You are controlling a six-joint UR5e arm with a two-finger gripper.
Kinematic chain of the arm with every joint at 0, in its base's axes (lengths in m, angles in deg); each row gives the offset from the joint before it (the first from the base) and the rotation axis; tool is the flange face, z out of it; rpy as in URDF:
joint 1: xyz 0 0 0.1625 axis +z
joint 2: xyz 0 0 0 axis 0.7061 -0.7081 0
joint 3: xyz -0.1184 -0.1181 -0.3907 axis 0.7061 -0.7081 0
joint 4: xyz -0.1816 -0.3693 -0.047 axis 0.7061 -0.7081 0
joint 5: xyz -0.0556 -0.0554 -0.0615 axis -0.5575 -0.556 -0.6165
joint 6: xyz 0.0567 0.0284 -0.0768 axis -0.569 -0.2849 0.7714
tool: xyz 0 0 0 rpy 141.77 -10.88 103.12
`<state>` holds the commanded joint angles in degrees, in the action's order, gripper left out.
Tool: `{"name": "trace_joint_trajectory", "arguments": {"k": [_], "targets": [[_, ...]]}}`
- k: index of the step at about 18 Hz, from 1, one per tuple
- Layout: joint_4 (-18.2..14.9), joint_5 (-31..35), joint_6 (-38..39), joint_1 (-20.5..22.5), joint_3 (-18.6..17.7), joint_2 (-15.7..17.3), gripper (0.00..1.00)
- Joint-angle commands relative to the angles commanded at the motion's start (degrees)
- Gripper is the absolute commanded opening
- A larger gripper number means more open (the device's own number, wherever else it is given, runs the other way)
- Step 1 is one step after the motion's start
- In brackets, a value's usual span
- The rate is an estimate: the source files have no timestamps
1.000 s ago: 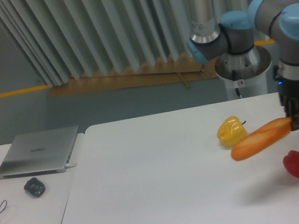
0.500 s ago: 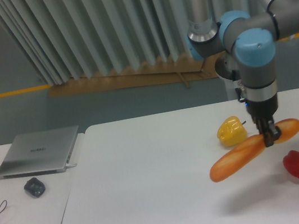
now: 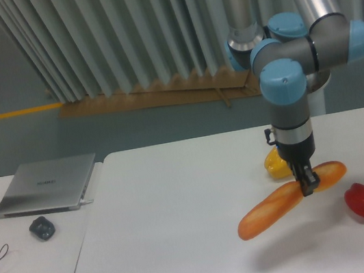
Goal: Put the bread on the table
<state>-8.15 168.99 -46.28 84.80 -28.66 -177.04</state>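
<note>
1. The gripper (image 3: pixel 307 186) is clenched on the bread (image 3: pixel 290 198), pinching it off-centre, toward its right end
2. The bread hangs in the air above the table (image 3: pixel 179 206), about level but slantwise: its left end is nearer the camera and its right end farther back. A soft shadow on the tabletop below it shows it is not touching down
3. A yellow pepper (image 3: pixel 274 163) sits just behind the wrist, partly hidden by it, and a red pepper (image 3: pixel 361 200) lies near the bread's right end, apart from it
4. On the adjoining desk to the left are a laptop (image 3: pixel 48 185) and a dark mouse (image 3: pixel 42 228), well away from the load
5. Step in hand, as I judge it: the carry, with the loaf lifted and over open tabletop, so the placing is not yet done
6. The next move calls for a descent onto bare surface, keeping the loaf's right end clear of the red pepper close by. The loaf is about level, so it will likely meet the table along its length, but the jaws should part only once the loaf rests, or it may roll or pivot
</note>
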Motion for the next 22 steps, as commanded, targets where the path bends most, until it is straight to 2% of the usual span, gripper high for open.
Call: {"name": "trace_joint_trajectory", "arguments": {"k": [3, 4, 5, 6, 7, 20, 22], "targets": [[0.26, -0.09, -0.44, 0.0, 0.0, -0.09, 0.41], [0.26, 0.0, -0.53, 0.0, 0.09, -0.09, 0.52], [0.44, 0.0, -0.44, 0.0, 0.0, -0.09, 0.7], [0.61, -0.09, -0.44, 0.0, 0.0, -0.09, 0.97], [1.31, -0.09, -0.53, 0.0, 0.0, -0.09, 1.0], [1.58, -0.62, -4.04, 0.88, 0.09, 1.58, 1.0], [1.5, -0.62, -4.04, 1.58, 0.09, 3.33, 1.0]]}}
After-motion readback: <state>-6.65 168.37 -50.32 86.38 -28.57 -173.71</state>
